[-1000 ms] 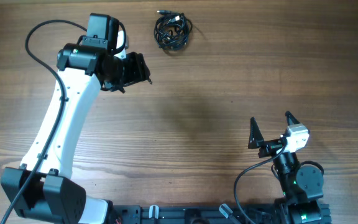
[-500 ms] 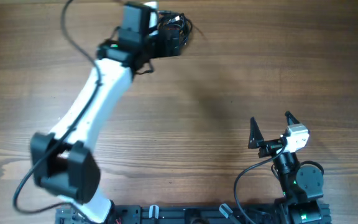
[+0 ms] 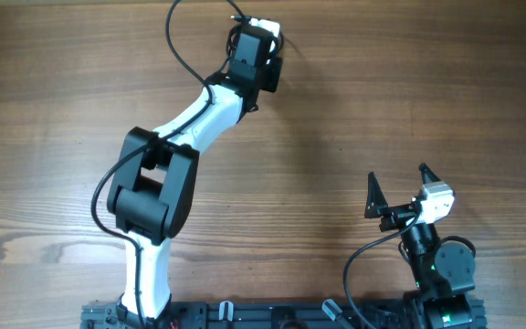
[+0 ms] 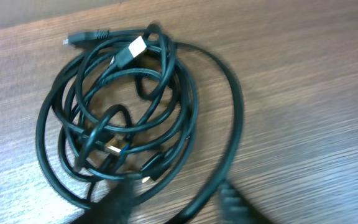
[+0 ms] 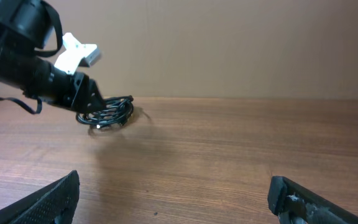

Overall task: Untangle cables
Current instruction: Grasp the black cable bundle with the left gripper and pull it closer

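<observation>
The cables point(image 4: 129, 118) lie in one loose coil on the counter point(image 3: 382, 82), with plugs poking out at the coil's far side. Best, I'd say, to pinch a single outer loop rather than the whole bundle, then draw it gently away from the coil. The left tool point(image 4: 173, 200) hangs right over the coil's near edge, its fingers partly apart and straddling the outer strand. It is blurred, but I see no firm hold. The right tool point(image 3: 398, 175) sits well away from the coil, spread wide and holding nothing.
</observation>
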### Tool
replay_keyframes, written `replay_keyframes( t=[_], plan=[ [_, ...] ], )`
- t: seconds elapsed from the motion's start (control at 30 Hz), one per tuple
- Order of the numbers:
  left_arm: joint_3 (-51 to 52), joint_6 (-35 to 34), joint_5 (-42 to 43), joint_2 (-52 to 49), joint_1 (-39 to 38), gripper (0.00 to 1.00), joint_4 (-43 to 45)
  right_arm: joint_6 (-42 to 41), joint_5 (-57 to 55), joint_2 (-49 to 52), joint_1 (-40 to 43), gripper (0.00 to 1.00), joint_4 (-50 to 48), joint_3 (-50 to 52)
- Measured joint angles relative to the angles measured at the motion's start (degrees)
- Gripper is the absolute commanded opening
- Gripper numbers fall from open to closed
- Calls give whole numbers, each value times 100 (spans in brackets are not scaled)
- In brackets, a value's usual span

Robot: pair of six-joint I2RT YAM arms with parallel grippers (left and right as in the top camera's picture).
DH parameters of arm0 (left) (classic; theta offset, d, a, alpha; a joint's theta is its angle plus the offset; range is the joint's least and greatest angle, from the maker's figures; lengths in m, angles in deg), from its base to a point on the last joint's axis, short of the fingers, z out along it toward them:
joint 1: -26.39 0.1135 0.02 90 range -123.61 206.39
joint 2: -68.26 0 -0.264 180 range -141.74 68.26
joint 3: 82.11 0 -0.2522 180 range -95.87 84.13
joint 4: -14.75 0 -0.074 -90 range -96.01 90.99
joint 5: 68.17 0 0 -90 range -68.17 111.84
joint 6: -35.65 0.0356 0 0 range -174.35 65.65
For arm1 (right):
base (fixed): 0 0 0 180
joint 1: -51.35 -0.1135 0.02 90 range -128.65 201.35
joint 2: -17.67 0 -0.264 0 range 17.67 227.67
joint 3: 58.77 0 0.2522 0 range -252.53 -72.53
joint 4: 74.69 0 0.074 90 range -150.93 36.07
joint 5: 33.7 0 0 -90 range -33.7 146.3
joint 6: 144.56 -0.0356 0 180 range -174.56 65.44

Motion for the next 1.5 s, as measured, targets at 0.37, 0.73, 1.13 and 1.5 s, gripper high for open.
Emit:
replay_keyframes(
  t=[0.37, 0.73, 1.13, 1.5],
  plan=[
    [-26, -831, 691, 1617, -245, 8, -3602, 0, -20, 4, 0, 100, -2, 0],
    [92, -1495, 1307, 1998, -275, 100, -6393, 0, -20, 4, 0, 100, 0, 0],
    [754, -2282, 1128, 1993, 400, 100, -4837, 17, 15, 4, 0, 100, -35, 0],
    [1687, -1843, 2315, 1993, 1051, 100, -4363, -2009, 612, 13, 0, 100, -28, 0]
  ],
)
